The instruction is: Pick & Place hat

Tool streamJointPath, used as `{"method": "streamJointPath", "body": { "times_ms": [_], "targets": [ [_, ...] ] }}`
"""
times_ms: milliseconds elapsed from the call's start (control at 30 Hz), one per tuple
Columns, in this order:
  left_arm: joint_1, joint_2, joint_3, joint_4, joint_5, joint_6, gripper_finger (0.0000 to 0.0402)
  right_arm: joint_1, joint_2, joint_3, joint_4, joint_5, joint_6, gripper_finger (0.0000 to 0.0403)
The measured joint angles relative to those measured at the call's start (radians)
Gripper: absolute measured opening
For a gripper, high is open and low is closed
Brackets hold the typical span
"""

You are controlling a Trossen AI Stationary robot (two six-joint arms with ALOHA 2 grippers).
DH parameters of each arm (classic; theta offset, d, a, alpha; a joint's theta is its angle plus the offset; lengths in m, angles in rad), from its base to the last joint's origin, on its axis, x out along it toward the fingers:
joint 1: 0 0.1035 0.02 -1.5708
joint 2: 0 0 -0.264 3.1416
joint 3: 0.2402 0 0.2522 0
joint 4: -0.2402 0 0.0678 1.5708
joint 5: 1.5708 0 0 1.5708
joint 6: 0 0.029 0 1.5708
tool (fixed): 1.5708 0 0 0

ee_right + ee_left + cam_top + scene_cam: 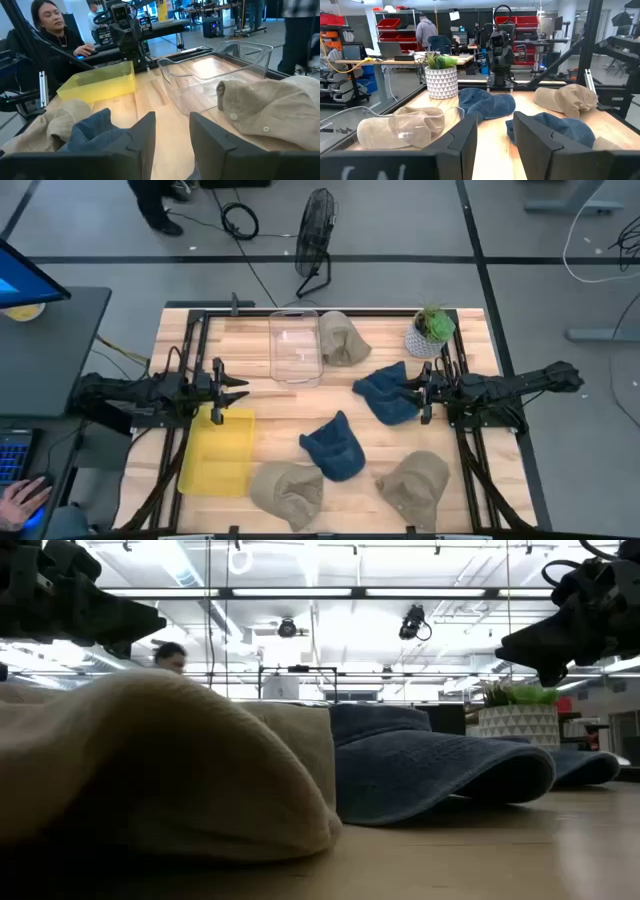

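Five hats lie on the wooden table. One tan hat (343, 340) lies beside the clear bin (295, 345). Two more tan hats (288, 492) (415, 485) lie near the near edge. One blue hat (385, 392) lies at centre right and another blue hat (333, 445) lies in the middle. My right gripper (405, 388) (172, 120) is open and hovers over the edge of the centre-right blue hat. My left gripper (243, 391) (495, 120) is open, above the far end of the yellow bin (218, 450).
A potted plant (430, 330) stands at the far right corner, close to my right arm. The clear bin and the yellow bin hold nothing. Bare wood shows between the bins and the blue hats. People sit and stand in the room beyond the table.
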Motion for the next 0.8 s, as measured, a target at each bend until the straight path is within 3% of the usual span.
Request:
{"method": "streamJointPath", "body": {
  "times_ms": [800],
  "targets": [
    [0.0,0.0,0.0,0.007,-0.006,-0.027,0.0131,0.0,0.0,0.0,0.032,0.0,-0.05,0.0125]
  ]
}}
